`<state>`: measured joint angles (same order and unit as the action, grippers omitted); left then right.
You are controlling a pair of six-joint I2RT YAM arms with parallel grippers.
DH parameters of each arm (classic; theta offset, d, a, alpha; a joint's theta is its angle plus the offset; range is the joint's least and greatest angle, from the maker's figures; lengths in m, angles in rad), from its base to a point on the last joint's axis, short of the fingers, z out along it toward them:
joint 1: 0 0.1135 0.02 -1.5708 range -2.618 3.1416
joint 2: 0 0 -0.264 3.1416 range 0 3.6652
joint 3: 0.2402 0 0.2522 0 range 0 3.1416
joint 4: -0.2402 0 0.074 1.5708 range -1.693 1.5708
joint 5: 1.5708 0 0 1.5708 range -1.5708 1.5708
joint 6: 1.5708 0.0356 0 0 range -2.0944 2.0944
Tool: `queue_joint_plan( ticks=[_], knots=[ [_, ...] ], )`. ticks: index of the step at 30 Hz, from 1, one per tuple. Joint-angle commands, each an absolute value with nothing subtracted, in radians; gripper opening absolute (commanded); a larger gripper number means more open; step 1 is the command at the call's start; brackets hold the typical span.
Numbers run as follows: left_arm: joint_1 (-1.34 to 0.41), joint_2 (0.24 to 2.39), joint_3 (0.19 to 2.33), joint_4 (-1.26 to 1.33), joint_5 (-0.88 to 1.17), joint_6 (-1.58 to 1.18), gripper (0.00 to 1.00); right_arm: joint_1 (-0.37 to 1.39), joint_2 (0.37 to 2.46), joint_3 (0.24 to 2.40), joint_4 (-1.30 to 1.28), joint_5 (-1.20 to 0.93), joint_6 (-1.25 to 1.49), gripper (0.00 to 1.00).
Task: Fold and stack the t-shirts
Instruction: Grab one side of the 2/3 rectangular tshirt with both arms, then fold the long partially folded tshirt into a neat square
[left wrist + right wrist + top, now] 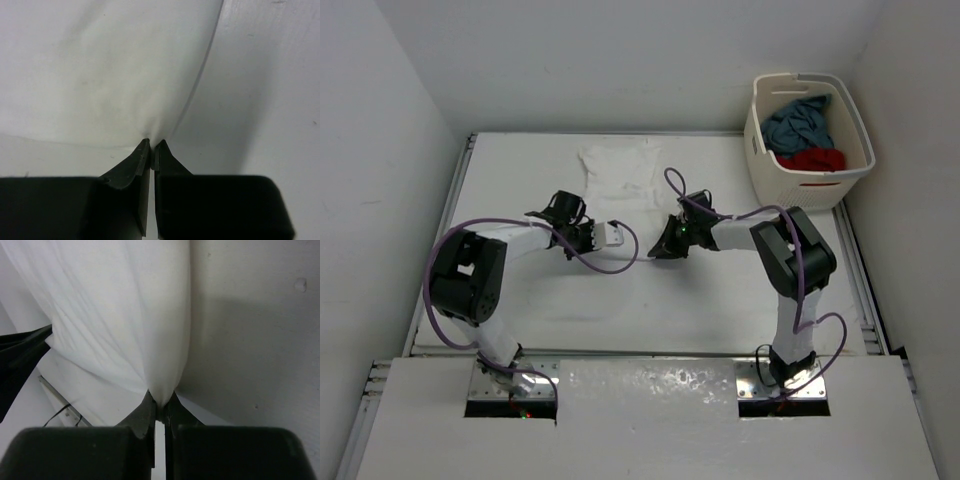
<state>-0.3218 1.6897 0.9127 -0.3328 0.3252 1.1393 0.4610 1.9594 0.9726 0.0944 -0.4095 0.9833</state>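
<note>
As both clamp tight, L gripper (152, 146) & R gripper (161, 401) pinch white t-shirt (618, 168).

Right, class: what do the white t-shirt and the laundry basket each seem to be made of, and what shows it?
White t-shirt: thin, soft matte cloth, probably cotton knit; it gathers into fine folds where the right tool pinches it. Laundry basket: apparently rigid moulded plastic, cream, faintly glossy; its smooth walls and rim hold their shape.

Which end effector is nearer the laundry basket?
Right. The right end effector is below-left of the laundry basket in the top view; the left end effector lies farther left.
</note>
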Motion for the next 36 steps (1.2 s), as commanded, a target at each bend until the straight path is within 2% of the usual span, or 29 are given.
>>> queue_joint_plan(
  ticks=[1,8,14,19,26,36],
  knots=[
    [-0.325,1.62,0.943,-0.492,0.333,1.176,0.0,0.469,1.895,0.973,0.042,-0.423,0.941,0.0],
    [-0.325,1.398,0.922,-0.886,0.374,1.235,0.0,0.544,1.61,0.85,-0.251,-0.43,0.808,0.0],
    [-0.339,1.136,0.89,-1.138,0.428,1.247,0.0,0.67,1.398,0.743,-0.406,-0.436,0.863,0.0],
    [-0.342,1.035,1.006,-1.216,0.5,1.149,0.0,0.686,1.247,0.813,-0.537,-0.436,0.907,0.0],
    [-0.327,1.256,1.241,-1.086,0.479,0.937,0.0,0.562,1.42,1.095,-0.598,-0.485,0.809,0.0],
    [-0.21,1.541,1.453,-0.901,0.368,0.876,0.0,0.436,1.761,1.354,-0.536,-0.489,0.755,0.0]
  ],
)
